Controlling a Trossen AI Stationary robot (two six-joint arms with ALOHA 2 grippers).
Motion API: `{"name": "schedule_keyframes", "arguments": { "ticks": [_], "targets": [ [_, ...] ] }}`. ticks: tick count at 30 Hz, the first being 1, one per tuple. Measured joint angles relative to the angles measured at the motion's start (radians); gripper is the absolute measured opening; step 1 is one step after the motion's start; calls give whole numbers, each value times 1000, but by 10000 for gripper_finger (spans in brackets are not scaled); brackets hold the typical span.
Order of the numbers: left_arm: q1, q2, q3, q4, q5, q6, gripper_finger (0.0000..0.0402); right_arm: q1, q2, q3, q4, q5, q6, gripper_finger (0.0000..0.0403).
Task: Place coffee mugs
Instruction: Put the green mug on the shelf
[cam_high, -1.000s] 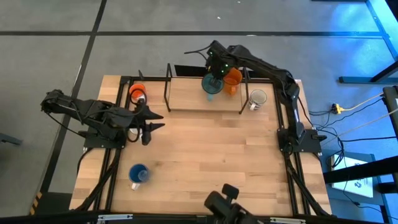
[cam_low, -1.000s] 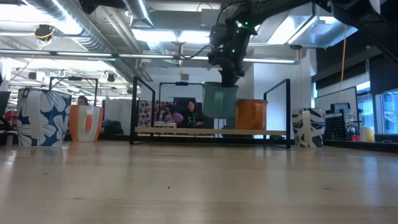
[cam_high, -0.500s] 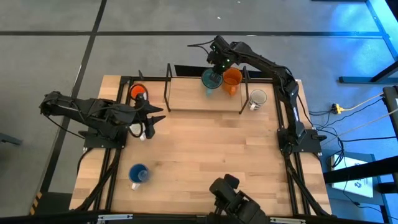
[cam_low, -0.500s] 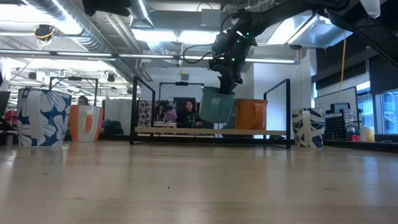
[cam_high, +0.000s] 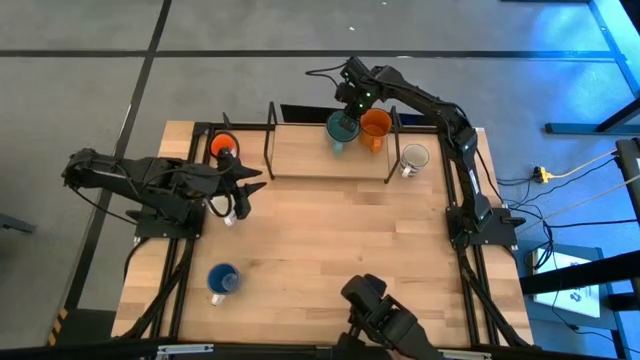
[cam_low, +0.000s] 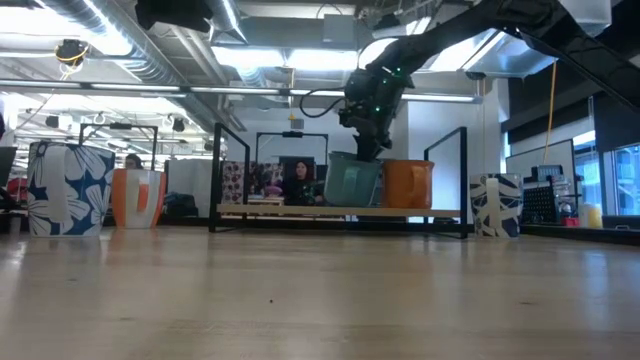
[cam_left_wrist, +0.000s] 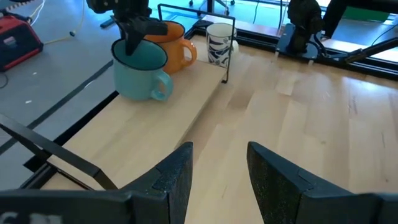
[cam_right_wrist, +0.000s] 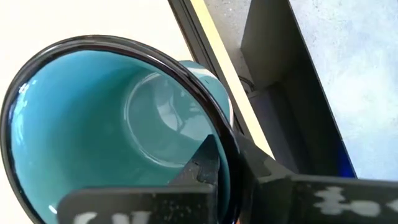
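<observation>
Our right gripper (cam_high: 347, 112) pinches the rim of the large teal enamel mug (cam_high: 338, 130), 1 finger inside, on the raised wooden shelf (cam_high: 310, 155) at the bench's (cam_high: 330, 250) far edge, touching the orange mug (cam_high: 375, 127). It looks rigid, glossy and likely slippery, so the rim suits. Our left gripper (cam_left_wrist: 217, 165) hovers open, empty.

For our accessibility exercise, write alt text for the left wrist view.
The right gripper pinches the rim of a teal enamel mug standing on a raised wooden shelf, beside an orange mug and a white patterned mug.
</observation>
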Motion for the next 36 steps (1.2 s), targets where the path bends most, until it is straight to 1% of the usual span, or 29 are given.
{"name": "schedule_keyframes", "arguments": {
  "ticks": [5, 10, 18, 24, 26, 31, 36],
  "targets": [
    [0, 0, 0, 0, -1, 0, 147, 0, 0, 1, -22, 5, 14, 8],
    [0, 0, 0, 0, -1, 0, 147, 2, 1, 0, -37, 8, 41, 22],
    [0, 0, 0, 0, -1, 0, 147, 1, 3, -1, -41, 11, 54, 69],
    [0, 0, 0, 0, -7, 0, 147, 1, 3, -1, -38, 11, -3, 100],
    [0, 0, 0, 0, -8, 0, 147, 2, 3, -1, -34, 21, -28, 103],
    [0, 0, 0, 0, -8, 0, 147, 3, 3, -1, -31, 100, -58, 103],
    [0, 0, 0, 0, -8, 0, 147, 11, -6, 4, -43, 103, -46, 103]
  ]
}}
